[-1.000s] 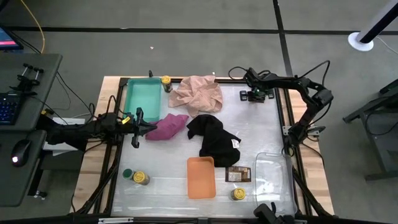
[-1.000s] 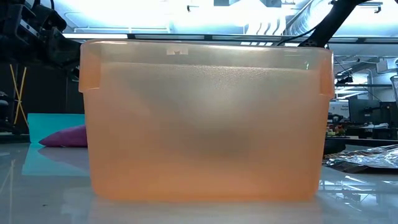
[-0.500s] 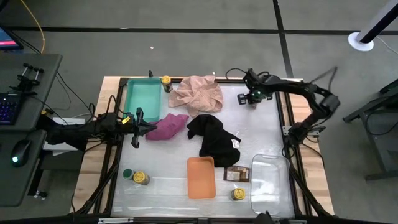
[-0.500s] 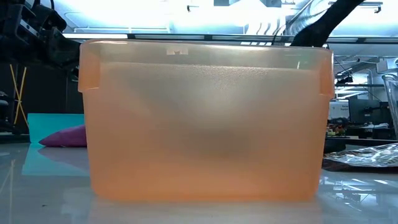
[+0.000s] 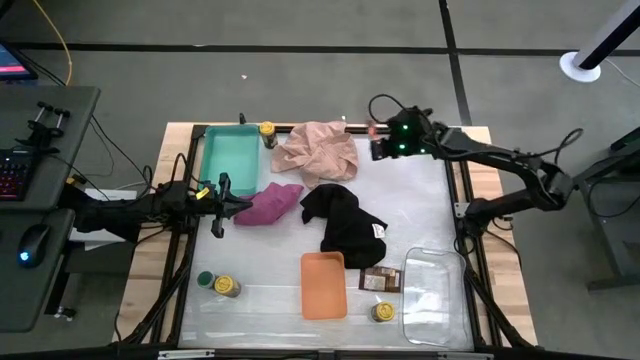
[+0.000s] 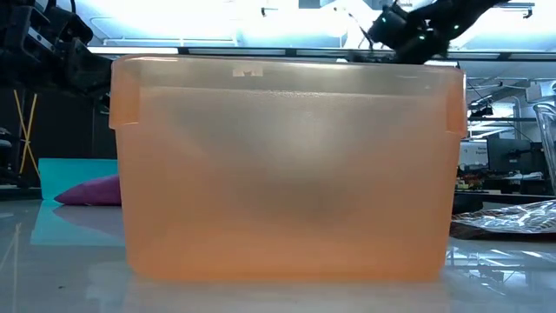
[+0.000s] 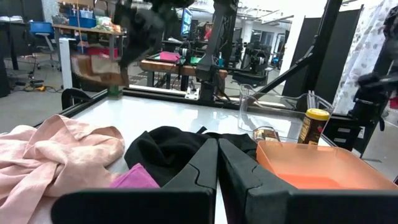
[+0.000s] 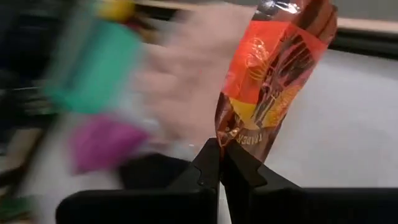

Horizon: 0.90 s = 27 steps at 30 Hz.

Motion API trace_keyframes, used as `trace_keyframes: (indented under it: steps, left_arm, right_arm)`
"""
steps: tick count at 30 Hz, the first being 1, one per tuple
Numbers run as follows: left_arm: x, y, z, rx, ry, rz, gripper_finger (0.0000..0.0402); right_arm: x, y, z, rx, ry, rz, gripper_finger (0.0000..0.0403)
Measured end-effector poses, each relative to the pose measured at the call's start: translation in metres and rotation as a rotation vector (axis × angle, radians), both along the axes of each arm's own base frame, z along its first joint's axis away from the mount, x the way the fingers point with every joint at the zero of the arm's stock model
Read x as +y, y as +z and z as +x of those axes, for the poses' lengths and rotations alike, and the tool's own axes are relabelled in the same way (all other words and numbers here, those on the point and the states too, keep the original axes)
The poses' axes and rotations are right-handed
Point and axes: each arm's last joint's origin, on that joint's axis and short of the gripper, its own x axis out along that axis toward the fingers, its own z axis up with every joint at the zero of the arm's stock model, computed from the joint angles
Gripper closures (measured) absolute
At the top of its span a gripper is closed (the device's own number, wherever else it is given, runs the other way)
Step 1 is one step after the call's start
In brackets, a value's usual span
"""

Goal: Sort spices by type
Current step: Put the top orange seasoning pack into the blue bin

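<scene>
Nearest the front edge of the tabletop, a yellow-lidded jar stands just beside the clear tray, with a brown packet lying between that tray and the orange tray; the clear tray sits a little closer to the orange tray than it did a second ago. At the front left corner a green-lidded jar and another yellow-lidded jar stand side by side, unmoved. Farther in, the black cloth lies at the middle, the magenta cloth to its left, and the left gripper waits closed beside that cloth, in the same place as before. Beyond these, the pink cloth and the teal tray lie along the far side, with a third yellow-lidded jar at the tray's far right corner. At the far edge, the right gripper has changed most: a second ago it was low over the tabletop on the right, fingers partly apart; now it is clamped on an orange-red packet and raised, having swung toward the far rail just right of the pink cloth, its arm stretched out long across the right side. The right wrist view shows the packet pinched by its lower end between the closed fingers, standing up from them.
</scene>
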Motion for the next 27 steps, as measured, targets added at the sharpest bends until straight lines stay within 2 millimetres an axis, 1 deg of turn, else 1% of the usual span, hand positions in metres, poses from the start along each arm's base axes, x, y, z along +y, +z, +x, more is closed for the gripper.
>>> trace_keyframes:
  steps: [3,6,8,10,16,19,22,27]
  left_arm:
    - [0.0,0.0,0.0,0.0,0.0,0.0,0.0401]
    - [0.0,0.0,0.0,0.0,0.0,0.0,0.0401]
    - [0.0,0.0,0.0,0.001,0.0,0.0,0.0401]
    - [0.0,0.0,0.0,0.0,0.0,0.0,0.0401]
    - [0.0,0.0,0.0,0.001,0.0,0.0,0.0401]
    - [0.0,0.0,0.0,0.001,0.0,0.0,0.0401]
    - [0.0,0.0,0.0,0.0,0.0,0.0,0.0401]
    - [0.0,0.0,0.0,0.001,0.0,0.0,0.0401]
  right_arm:
    - [0.007,-0.002,0.03,-0.158,0.08,0.014,0.0402]
    - [0.015,-0.013,0.063,-0.297,0.15,0.039,0.0402]
    - [0.019,-0.017,0.087,-0.361,0.213,0.046,0.0402]
    - [0.021,-0.02,0.11,-0.386,0.27,0.051,0.0402]
    - [0.016,-0.018,0.177,-0.438,0.442,0.035,0.0403]
    - [0.01,-0.017,0.206,-0.476,0.509,0.035,0.0403]
    - [0.002,-0.023,0.23,-0.499,0.559,0.045,0.0403]
    - [-0.008,-0.035,0.262,-0.531,0.609,0.071,0.0403]
